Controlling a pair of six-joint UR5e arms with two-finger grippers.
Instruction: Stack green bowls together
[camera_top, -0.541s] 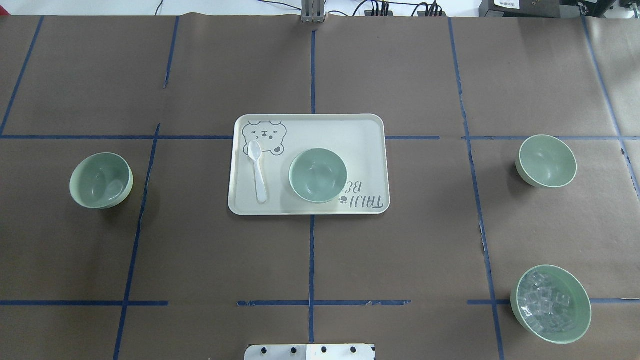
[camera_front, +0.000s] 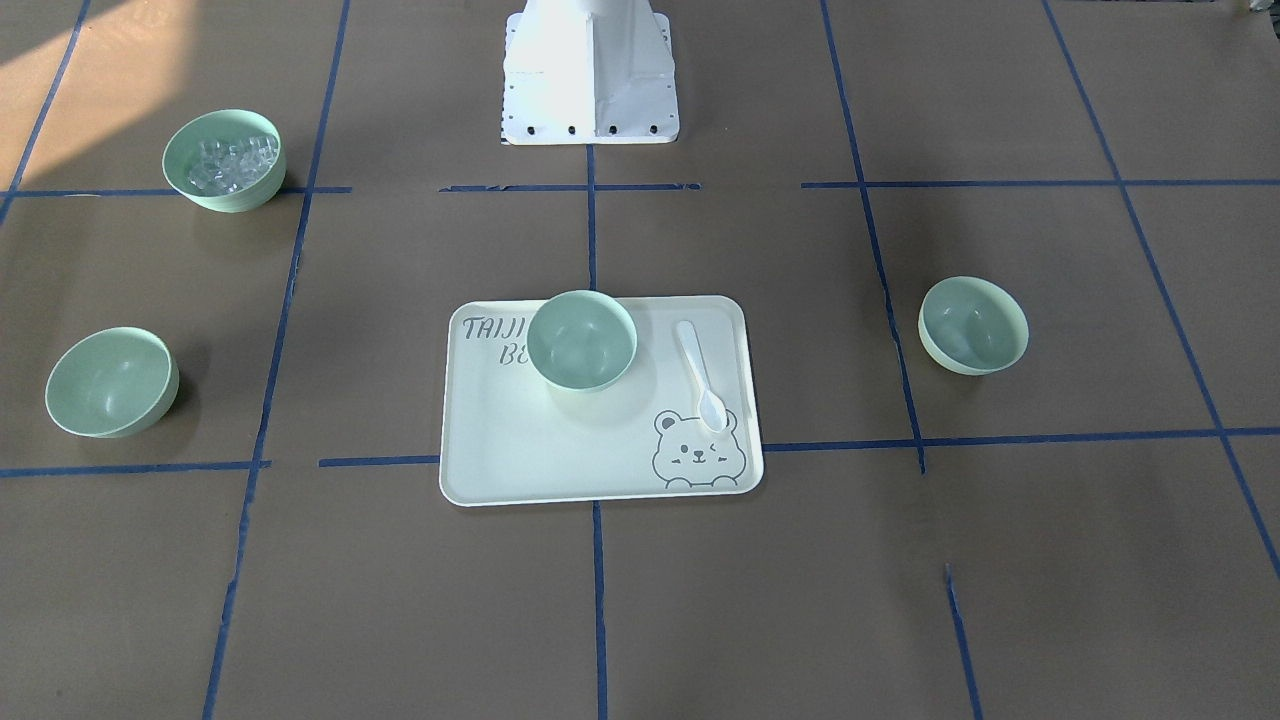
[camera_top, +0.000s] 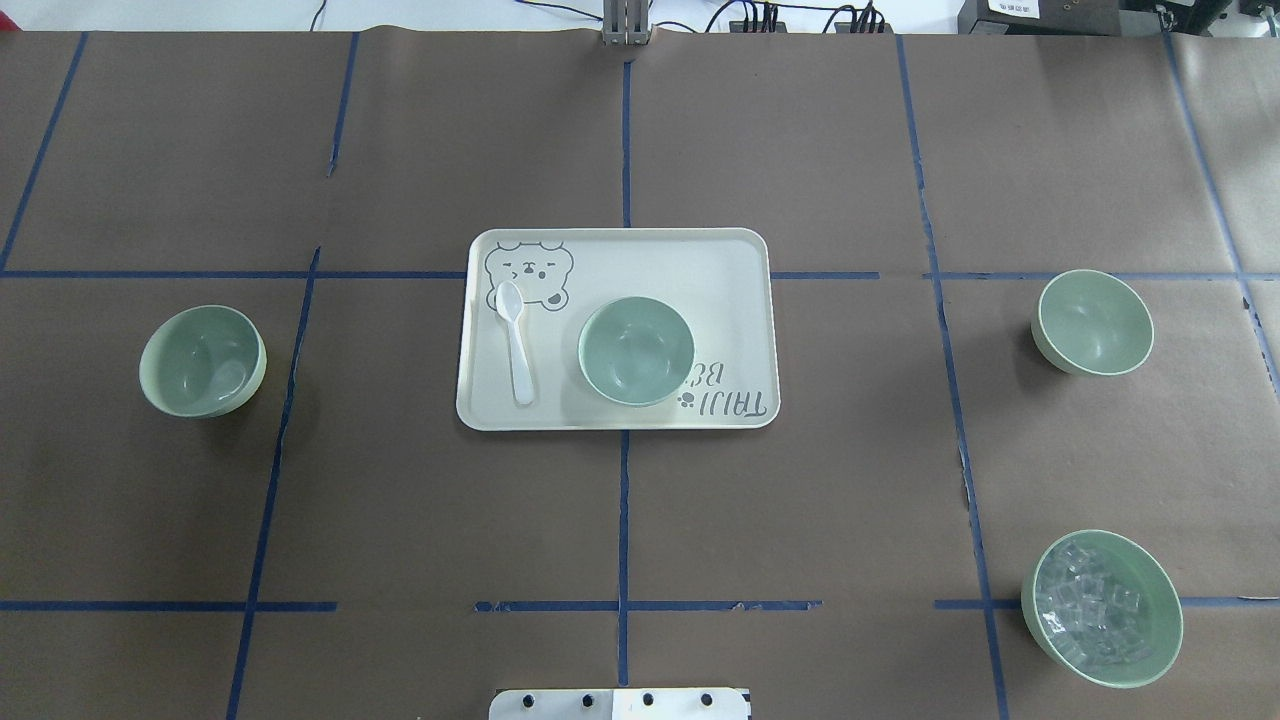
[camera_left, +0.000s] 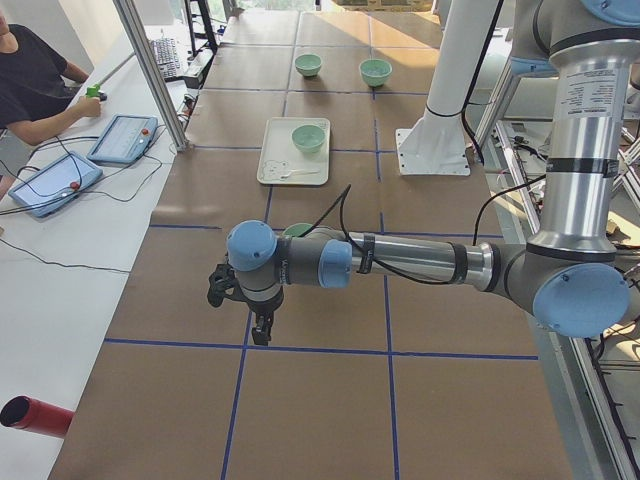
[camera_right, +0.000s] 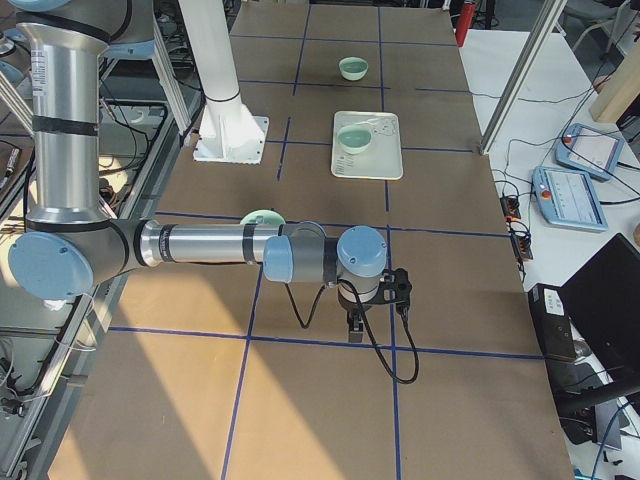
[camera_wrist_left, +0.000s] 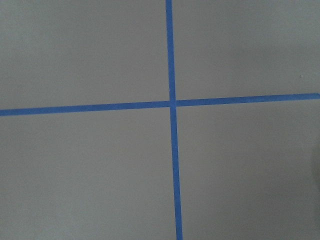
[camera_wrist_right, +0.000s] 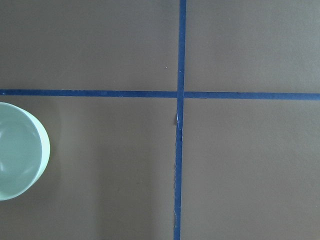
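Observation:
Three empty pale green bowls stand apart. One green bowl (camera_top: 203, 360) is on the table's left and one green bowl (camera_top: 1092, 322) on its right. The third green bowl (camera_top: 636, 350) sits on the bear tray (camera_top: 700, 260), also in the front view (camera_front: 582, 339). An empty green bowl (camera_wrist_right: 20, 150) shows at the right wrist view's left edge. My left gripper (camera_left: 262, 330) hangs over bare paper beyond the left bowl. My right gripper (camera_right: 356, 325) hangs past the table's right bowls. I cannot tell whether either is open or shut.
A like green bowl with clear cubes (camera_top: 1102, 608) stands at the near right. A white spoon (camera_top: 516, 345) lies on the tray beside the bear drawing. The robot base (camera_front: 588, 70) is at the table's middle edge. Blue tape lines (camera_wrist_left: 172, 104) cross the brown paper.

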